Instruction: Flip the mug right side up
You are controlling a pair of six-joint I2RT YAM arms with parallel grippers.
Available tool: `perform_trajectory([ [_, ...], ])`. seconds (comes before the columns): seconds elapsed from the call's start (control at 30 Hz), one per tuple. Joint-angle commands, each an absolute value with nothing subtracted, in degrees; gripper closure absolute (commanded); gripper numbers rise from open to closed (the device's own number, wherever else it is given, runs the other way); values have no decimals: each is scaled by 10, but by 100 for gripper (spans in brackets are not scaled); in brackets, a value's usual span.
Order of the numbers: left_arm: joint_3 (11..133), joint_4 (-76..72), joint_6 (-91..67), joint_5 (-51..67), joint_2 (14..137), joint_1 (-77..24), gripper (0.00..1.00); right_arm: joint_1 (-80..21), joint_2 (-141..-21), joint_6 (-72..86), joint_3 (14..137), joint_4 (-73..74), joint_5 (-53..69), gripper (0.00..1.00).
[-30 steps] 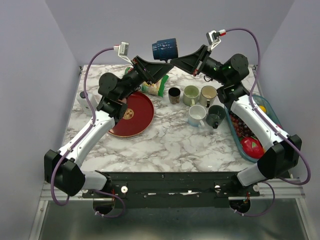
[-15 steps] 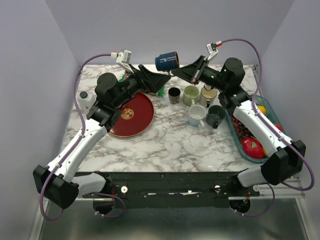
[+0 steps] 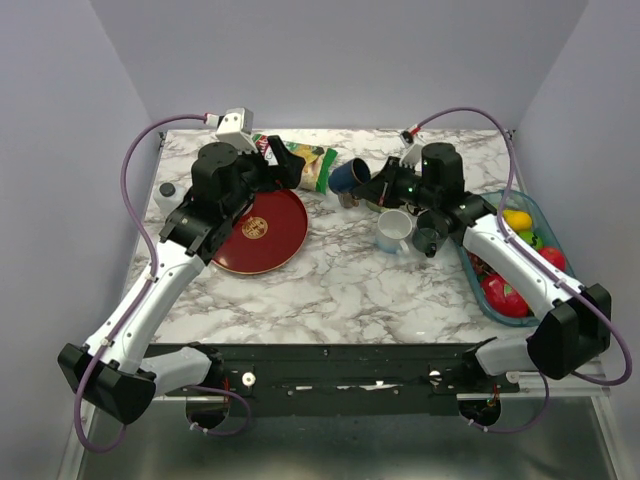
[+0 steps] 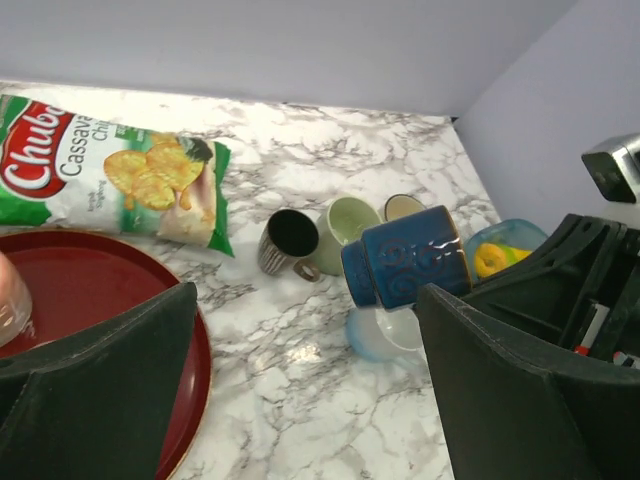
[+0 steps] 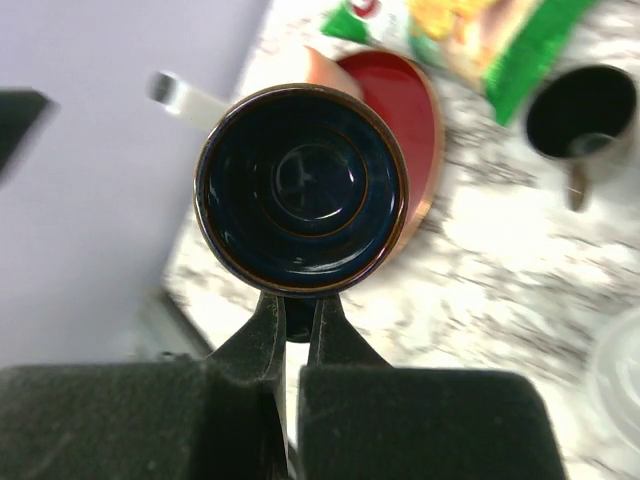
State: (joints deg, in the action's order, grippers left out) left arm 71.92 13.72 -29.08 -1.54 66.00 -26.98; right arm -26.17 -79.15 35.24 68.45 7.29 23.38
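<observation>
**Blue mug held on its side.** The blue mug [image 4: 405, 257] is off the marble table [image 3: 360, 290], tipped over with its glazed wall level and its base pointing away from the right gripper [image 3: 374, 186]. Its mouth opens straight back at that gripper's wrist camera, which looks down onto the ringed inner floor. The right gripper's fingers [image 5: 262, 340] are pressed close together on the handle, just under the lowest part of the rim. Just past and below these fingertips stands a cluster of upright cups: a dark ribbed mug [image 4: 290, 240], a pale green mug [image 4: 350, 220], a tan mug [image 4: 403, 207] and, below and to the right of the held mug, a white mug [image 4: 385, 332]. Behind the right gripper, toward its outer side, sits a teal bin [image 4: 520, 232] holding yellow fruit. The left gripper [image 4: 305, 300] hangs with its two dark fingers spread wide and nothing between them; the blue mug lies ahead of its right finger, apart from it. A red plate [image 3: 290, 235] lies under its left finger, and a bag of cassava chips [image 4: 110, 170] ahead to its left.
</observation>
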Motion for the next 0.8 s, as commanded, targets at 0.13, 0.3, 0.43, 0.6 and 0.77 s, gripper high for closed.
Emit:
perform_trajectory([
  [0.13,763,194,-274,-77,681,-263,1,-318,-785,194,658,156,26,99],
  [0.3,766,212,-279,-94,691,-259,1,-344,-813,184,642,172,-42,99],
  [0.43,774,236,-286,-111,700,-257,1,-353,-853,185,653,192,-67,99],
  [0.6,779,275,-294,-140,709,-256,1,-356,-924,204,686,232,-81,99],
  [0.77,780,303,-294,-163,717,-256,1,-357,-965,214,703,241,-75,99],
])
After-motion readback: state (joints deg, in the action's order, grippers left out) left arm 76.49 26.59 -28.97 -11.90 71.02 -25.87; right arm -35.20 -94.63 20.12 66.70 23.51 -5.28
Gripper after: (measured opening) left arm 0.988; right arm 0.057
